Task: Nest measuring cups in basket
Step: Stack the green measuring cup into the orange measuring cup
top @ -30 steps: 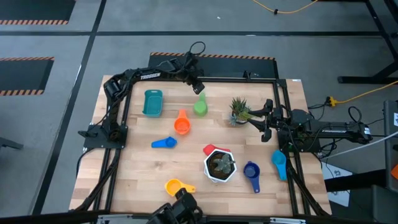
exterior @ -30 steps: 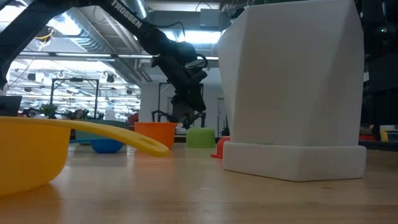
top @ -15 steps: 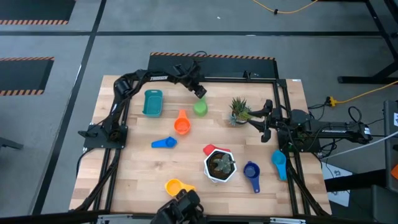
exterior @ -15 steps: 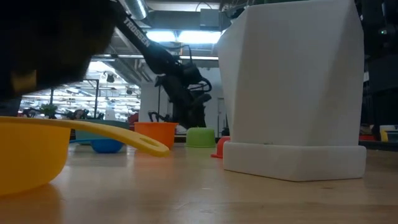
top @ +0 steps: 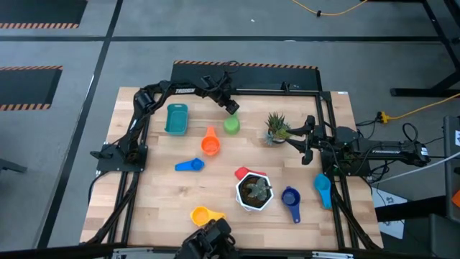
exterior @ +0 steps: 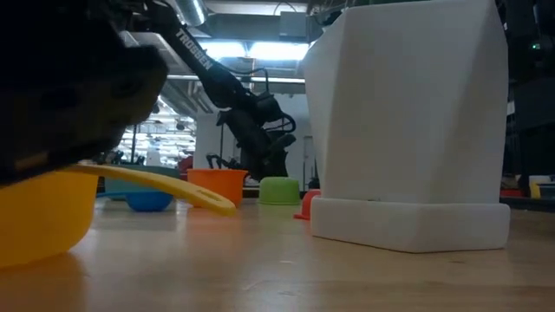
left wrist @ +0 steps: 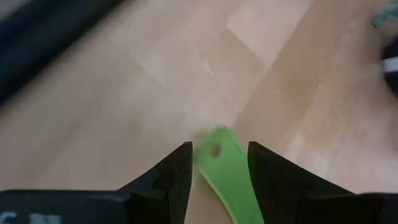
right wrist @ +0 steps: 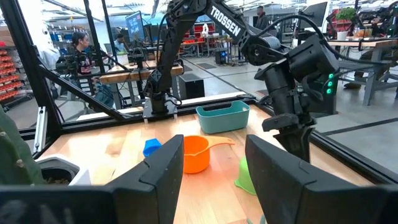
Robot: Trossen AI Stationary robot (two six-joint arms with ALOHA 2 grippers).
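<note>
Green plastic measuring cup (top: 231, 124) sits on the wooden surface (top: 158, 194), well apart from the teal rounded-rectangular plastic basket (top: 176, 119), which I see empty. Left gripper (top: 231, 107) fingers open astride its handle, holding nothing. Right gripper (top: 305, 141) open, empty.

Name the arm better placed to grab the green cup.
Left. The left gripper hangs right over the green cup, jaws open astride its handle. The right gripper waits beyond the small plant.
</note>
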